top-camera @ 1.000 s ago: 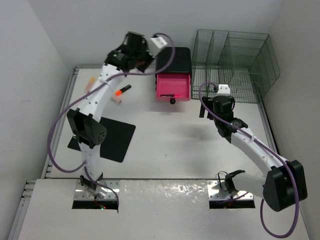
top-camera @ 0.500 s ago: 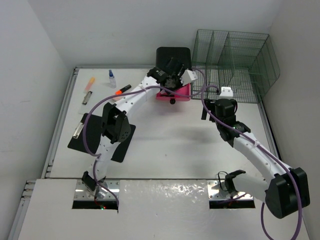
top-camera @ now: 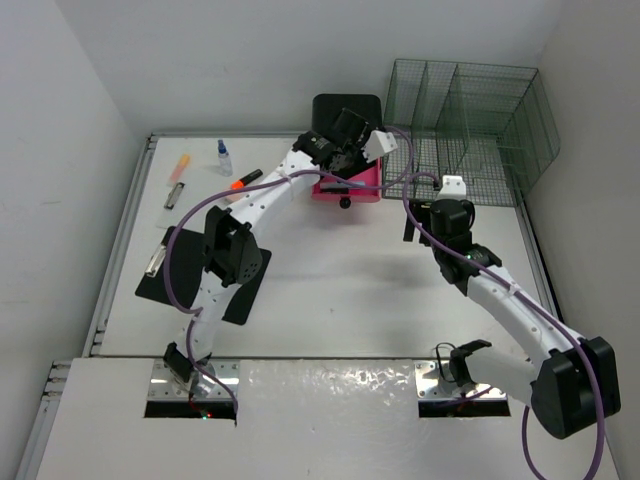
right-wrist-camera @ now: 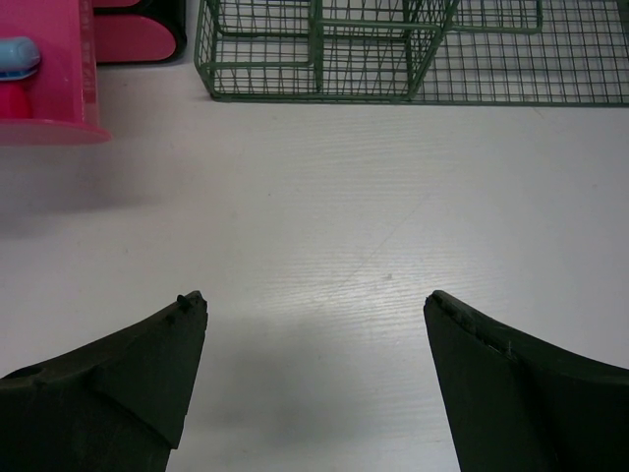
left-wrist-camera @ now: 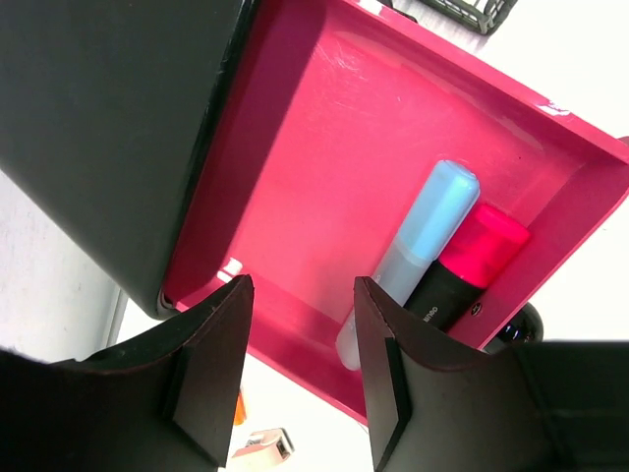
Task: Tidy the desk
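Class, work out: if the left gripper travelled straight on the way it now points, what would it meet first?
The left gripper would probably meet the floor of the pink drawer first, beside the pale blue pen; depth is unclear.

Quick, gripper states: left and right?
Left gripper: open, empty, over the pink drawer.
Right gripper: open, empty, over the desk.

On the white desk (top-camera: 340,290) sit a black clipboard (top-camera: 152,287), drawer unit (top-camera: 335,105) and wire rack (top-camera: 465,130). An orange marker (top-camera: 245,180) and a bottle (top-camera: 223,157) lie far left.
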`<state>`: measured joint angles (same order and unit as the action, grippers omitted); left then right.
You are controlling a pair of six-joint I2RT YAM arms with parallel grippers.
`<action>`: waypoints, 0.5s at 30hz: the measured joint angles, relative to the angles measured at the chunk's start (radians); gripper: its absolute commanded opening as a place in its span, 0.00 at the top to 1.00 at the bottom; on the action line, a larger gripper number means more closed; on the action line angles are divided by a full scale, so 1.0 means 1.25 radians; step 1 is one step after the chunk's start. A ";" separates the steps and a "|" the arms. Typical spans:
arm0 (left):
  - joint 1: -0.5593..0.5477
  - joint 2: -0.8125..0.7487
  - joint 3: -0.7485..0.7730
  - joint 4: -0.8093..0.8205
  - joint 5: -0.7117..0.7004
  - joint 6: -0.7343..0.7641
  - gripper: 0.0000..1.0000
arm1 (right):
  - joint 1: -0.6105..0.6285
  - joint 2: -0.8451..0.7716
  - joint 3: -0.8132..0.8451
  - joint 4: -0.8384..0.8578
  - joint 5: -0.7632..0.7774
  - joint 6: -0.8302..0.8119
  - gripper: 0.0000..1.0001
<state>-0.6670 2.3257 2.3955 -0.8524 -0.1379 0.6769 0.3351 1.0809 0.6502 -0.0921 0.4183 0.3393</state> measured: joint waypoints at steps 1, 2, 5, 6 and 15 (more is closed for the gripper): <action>0.000 0.000 0.000 0.000 0.000 -0.001 0.56 | 0.000 -0.001 0.000 0.000 0.000 0.000 0.12; 0.000 0.000 0.000 0.000 -0.001 -0.001 0.56 | 0.000 -0.002 0.000 0.000 0.000 0.000 0.12; 0.000 -0.002 0.000 -0.003 -0.002 -0.004 0.56 | 0.000 -0.002 -0.001 0.000 0.000 0.000 0.12; 0.001 -0.003 0.000 -0.005 -0.003 -0.006 0.56 | 0.000 -0.002 -0.001 0.000 0.000 0.000 0.12; 0.108 -0.106 -0.006 -0.021 0.044 -0.044 0.43 | 0.000 -0.014 -0.007 0.001 0.001 -0.003 0.12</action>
<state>-0.5323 2.1933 2.3878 -0.8783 -0.0834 0.6220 0.3351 1.0634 0.6418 -0.0910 0.4191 0.3351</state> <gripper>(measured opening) 0.555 0.884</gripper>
